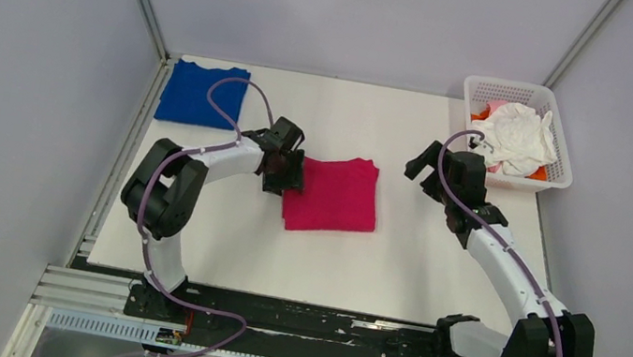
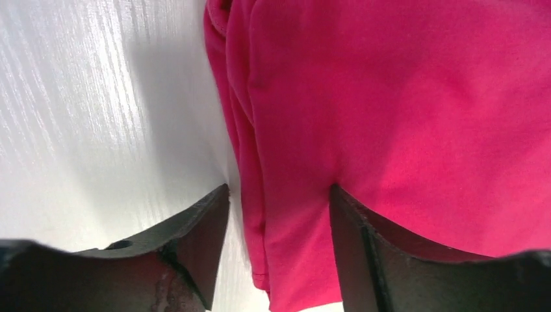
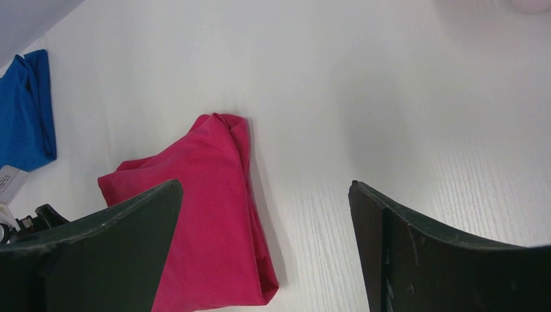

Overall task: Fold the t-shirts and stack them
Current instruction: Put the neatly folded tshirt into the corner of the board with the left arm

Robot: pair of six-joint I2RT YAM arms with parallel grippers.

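Nearest the camera, the 2 arms rise from the table (image 1: 328,266) edge on the near side of the magenta shirt (image 1: 334,195), one base to its near left and one to its near right. The magenta shirt lies folded into a rough square, flat on the table between the 2 arms. The left gripper (image 1: 282,178) is at the magenta shirt's left edge, low against the cloth. In the left wrist view its jaws stand partly apart and straddle that folded edge: one finger is over bare table just left of the magenta shirt (image 2: 403,117), the other is over the cloth, where a small crease shows at its tip. Whether the fingers press the fabric cannot be told, and nothing is lifted. The right gripper (image 1: 422,177) hangs to the right of the magenta shirt, apart from it, jaws spread wide with nothing between them; its own camera shows only bare table in the gap (image 3: 265,185). Farther back, to the far left of the magenta shirt, a blue shirt (image 1: 198,93) lies folded flat at the table's corner. To the far right of the magenta shirt stands a white lattice basket (image 1: 520,183) holding a crumpled white shirt (image 1: 518,138), with orange cloth (image 1: 538,174) and pale pink cloth (image 1: 496,106) showing beneath it.
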